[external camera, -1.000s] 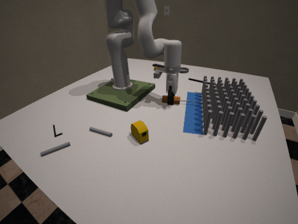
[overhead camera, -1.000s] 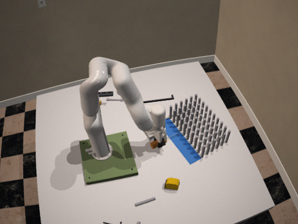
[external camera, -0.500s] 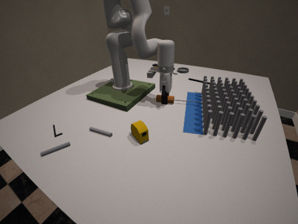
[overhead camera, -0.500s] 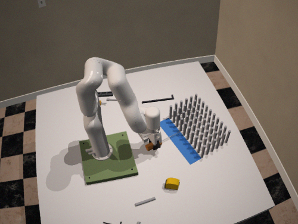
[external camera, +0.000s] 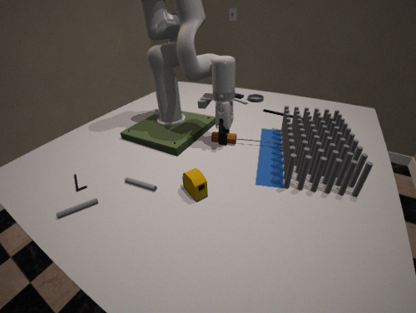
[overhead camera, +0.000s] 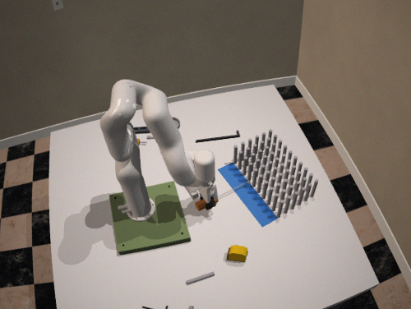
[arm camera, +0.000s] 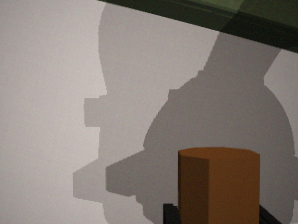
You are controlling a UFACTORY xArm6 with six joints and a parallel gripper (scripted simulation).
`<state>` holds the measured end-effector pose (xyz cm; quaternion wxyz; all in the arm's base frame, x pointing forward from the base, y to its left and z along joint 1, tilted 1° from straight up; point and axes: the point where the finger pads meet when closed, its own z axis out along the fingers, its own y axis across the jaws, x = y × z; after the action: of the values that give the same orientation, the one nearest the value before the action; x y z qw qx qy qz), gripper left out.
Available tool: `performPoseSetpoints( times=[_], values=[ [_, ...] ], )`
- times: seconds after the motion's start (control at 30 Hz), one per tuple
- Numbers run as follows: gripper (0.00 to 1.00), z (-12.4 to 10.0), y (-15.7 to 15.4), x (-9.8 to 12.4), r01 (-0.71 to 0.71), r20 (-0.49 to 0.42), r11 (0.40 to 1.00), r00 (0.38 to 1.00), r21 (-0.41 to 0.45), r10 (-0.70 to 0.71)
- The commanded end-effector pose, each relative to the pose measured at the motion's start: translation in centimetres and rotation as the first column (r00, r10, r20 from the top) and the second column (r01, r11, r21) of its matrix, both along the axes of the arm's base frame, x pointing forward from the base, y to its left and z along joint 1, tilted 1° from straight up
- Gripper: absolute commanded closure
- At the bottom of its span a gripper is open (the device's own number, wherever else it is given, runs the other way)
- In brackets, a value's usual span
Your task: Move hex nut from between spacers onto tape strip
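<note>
The gripper [external camera: 224, 132] points straight down over the white table [overhead camera: 312, 246], its fingers clamped on the orange-brown handle of the hook pick [external camera: 230, 137], which lies level just above the table surface. In the top view the handle sits at about 3 o'clock from the green base plate [overhead camera: 123, 242], between the plate and the strip of blue tape [overhead camera: 252, 201]. The thin shaft of the pick runs from the handle toward 2 o'clock, crosses the tape and enters the block of upright grey spacers [overhead camera: 288, 172]; its hooked tip is hidden among them. The hex nut cannot be made out in any view; it is not visible on the tape, and the spacers hide whatever lies between them. All spacers that show stand upright. The tape lies along the near edge of the spacer block, touching its first row. In the wrist view the handle end fills the lower right corner, with dark finger parts [arm camera: 170, 214] either side at the frame bottom, and the arm's shadow spreads across the table. Elsewhere in the exterior view: a yellow tape-measure-like box [external camera: 195, 184] at 6 o'clock from the gripper, two loose grey rods [external camera: 141, 184] [external camera: 76, 207], and a small black L-key [external camera: 78, 183] near the left edge. Behind the arm lie a grey ring [external camera: 255, 97] and a long black bar [overhead camera: 217, 138].
</note>
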<state>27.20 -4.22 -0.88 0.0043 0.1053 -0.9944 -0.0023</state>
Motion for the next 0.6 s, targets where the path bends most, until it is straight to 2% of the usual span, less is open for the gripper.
performPoseSetpoints(
  times=[0.0, 0.57],
  values=[
    [1.0, 0.1, -0.2, -0.5, 0.0, 0.003, 1.0, 1.0, 0.0, 0.0],
    [1.0, 0.1, -0.4, -1.7, 0.0, 0.003, 1.0, 1.0, 0.0, 0.0]
  ],
)
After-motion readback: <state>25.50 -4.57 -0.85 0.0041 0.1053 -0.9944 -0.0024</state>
